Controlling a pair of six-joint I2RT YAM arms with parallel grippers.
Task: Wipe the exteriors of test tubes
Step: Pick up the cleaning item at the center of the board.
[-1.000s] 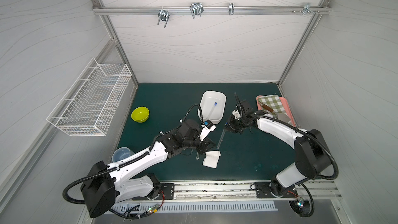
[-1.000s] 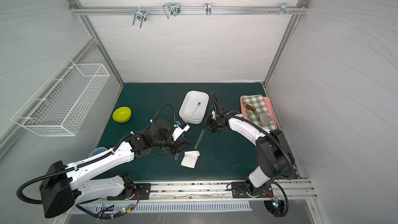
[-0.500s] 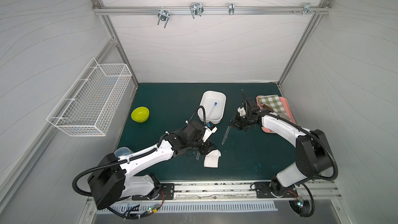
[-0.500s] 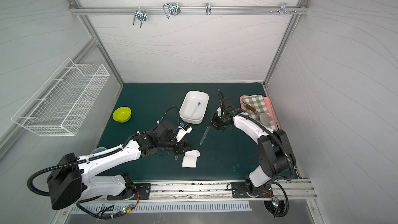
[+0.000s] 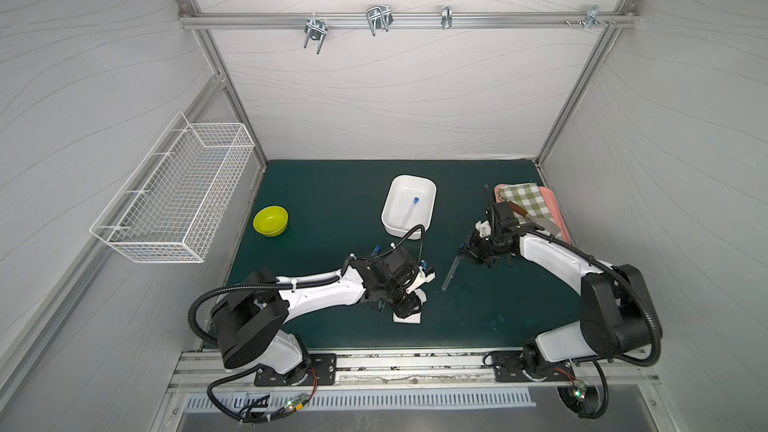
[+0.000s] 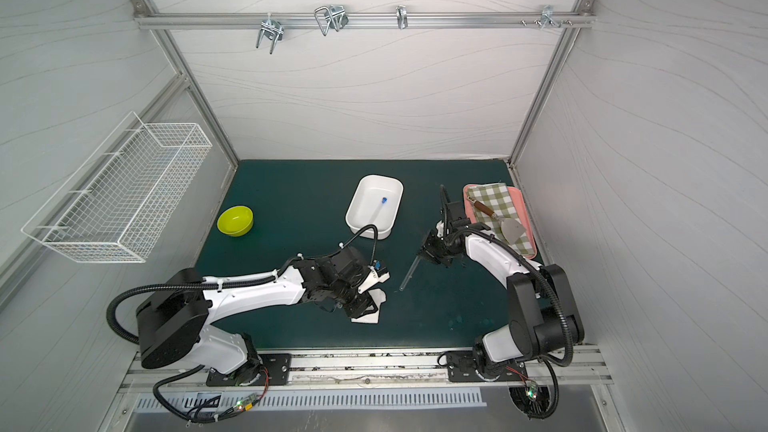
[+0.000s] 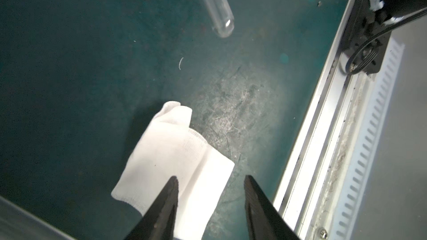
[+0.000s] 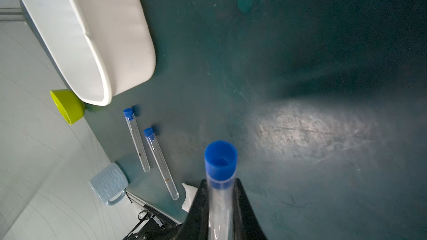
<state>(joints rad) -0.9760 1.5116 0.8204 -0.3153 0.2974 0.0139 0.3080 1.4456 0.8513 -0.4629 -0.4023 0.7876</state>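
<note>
My right gripper (image 5: 467, 253) is shut on a clear test tube (image 5: 450, 274) just below its blue cap (image 8: 220, 155). The tube slants down toward the green mat. In the left wrist view its rounded end (image 7: 221, 19) hangs beyond the white folded cloth (image 7: 175, 158). My left gripper (image 7: 210, 177) stands open just above the cloth, which lies on the mat near the front (image 5: 409, 317). Two more test tubes (image 8: 137, 141) (image 8: 161, 165) lie side by side on the mat. Another test tube (image 5: 411, 211) lies in the white dish (image 5: 390, 205).
A lime bowl (image 5: 270, 220) sits at the left of the mat. At the right edge stands a pink tray (image 5: 552, 209) with a checked cloth and a spatula. A wire basket (image 5: 174, 197) hangs on the left wall. A blue-grey mug (image 8: 108, 182) stands near the front rail.
My left jaws have widened and the left arm has come forward over the cloth. My right gripper has carried its tube a little to the right.
</note>
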